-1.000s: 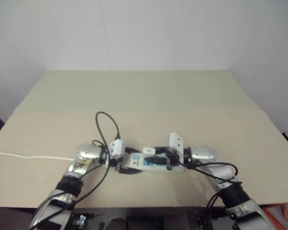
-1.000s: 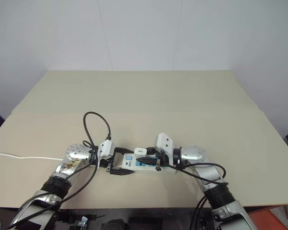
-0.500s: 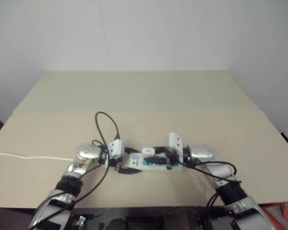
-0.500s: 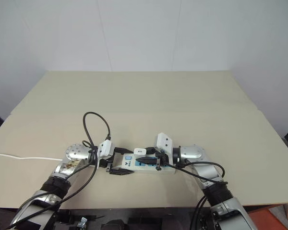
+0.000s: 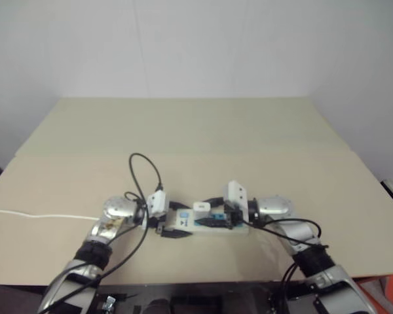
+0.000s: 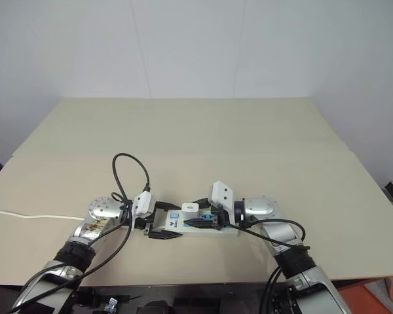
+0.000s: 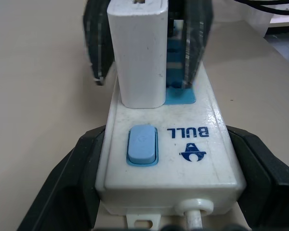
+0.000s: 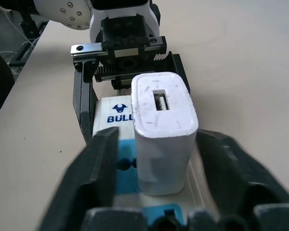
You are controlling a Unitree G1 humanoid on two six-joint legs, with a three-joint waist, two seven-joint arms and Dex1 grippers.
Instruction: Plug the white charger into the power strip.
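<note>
L end effector (image 7: pixel 149 202) sits nearest, fingers (image 7: pixel 62 183) spread wide around the switch end of the power strip (image 7: pixel 168 159), touching its sides so it can't slide on the table (image 6: pixel 203 131). Just past the blue switch (image 7: pixel 141 144), the white charger (image 8: pixel 164 130) stands upright in the 1st blue socket, base flush w/ the strip as far as can be seen. R end effector (image 8: pixel 159 192) faces it from the other end, fingers (image 8: pixel 98 178) parted either side of the charger, clear gaps both sides, so not gripping.

Judgement: plug looks seated; step in hand is the release. To do well: keep L bracing, open R fully, back R straight along the strip w/o brushing the charger. Tilt = reseat. Thin white cord (image 5: pixel 39 214) trails off left, no snag.
</note>
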